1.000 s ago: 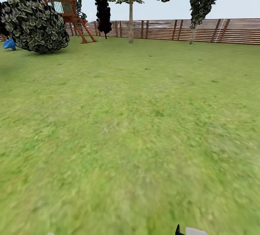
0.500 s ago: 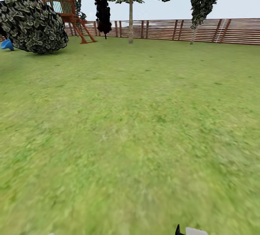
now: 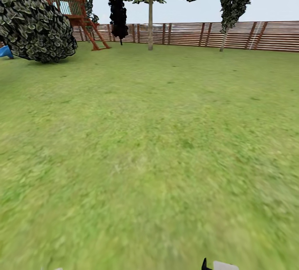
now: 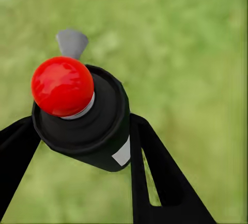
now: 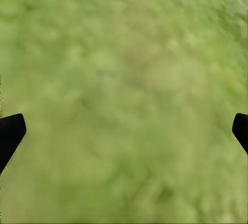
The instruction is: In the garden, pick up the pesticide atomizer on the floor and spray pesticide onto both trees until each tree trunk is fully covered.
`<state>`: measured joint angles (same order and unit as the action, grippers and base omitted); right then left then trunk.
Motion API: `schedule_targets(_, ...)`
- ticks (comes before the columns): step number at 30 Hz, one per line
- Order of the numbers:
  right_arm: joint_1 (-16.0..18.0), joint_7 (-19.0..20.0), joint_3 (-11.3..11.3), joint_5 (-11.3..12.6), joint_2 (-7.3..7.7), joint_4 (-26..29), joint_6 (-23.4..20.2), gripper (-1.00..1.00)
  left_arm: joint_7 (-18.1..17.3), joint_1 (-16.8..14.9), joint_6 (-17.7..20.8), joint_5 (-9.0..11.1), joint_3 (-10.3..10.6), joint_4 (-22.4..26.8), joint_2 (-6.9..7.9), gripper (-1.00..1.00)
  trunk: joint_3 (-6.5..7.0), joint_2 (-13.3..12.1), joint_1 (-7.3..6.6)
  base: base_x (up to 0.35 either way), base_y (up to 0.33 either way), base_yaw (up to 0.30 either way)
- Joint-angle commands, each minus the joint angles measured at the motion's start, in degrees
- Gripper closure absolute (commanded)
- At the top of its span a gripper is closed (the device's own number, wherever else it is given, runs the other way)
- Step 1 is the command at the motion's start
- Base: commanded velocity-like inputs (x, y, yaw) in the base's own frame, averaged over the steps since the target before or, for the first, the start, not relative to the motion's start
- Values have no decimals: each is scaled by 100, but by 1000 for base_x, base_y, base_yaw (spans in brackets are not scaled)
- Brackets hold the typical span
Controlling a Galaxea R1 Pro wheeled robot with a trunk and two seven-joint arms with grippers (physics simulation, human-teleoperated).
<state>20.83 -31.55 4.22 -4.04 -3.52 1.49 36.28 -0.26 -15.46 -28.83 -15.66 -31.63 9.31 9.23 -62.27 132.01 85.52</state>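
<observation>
Presently, left pincer (image 4: pixel 77 146): clamped on the pesticide atomizer (image 4: pixel 88 125), red dot upward, above grass.
Right pincer (image 5: pixel 124 131): fingers spread wide, nothing between them, lawn beneath.
Garden (image 3: pixel 149 145): open lawn ahead; wooden fence (image 3: pixel 232 35) along far edge; thin-stemmed tree (image 3: pixel 150 20) before it.

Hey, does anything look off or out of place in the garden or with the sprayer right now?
Nothing stands out. The left claw is shut on the pesticide atomizer, its red top intact. The right claw is open over bare lawn. The fence stands straight, and no spill shows on the grass.
</observation>
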Motion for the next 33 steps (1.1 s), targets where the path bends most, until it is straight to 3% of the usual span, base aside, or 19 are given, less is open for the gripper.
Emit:
schedule_targets(1,0,0,0,0,0,0,-1,-100,0,3,0,2,-2,1,0,100,0,0,0,339,0,0)
schedule_targets(33,0,0,0,0,1,0,2,-100,-1,6,0,2,2,1,0,100,0,0,0,339,0,0)
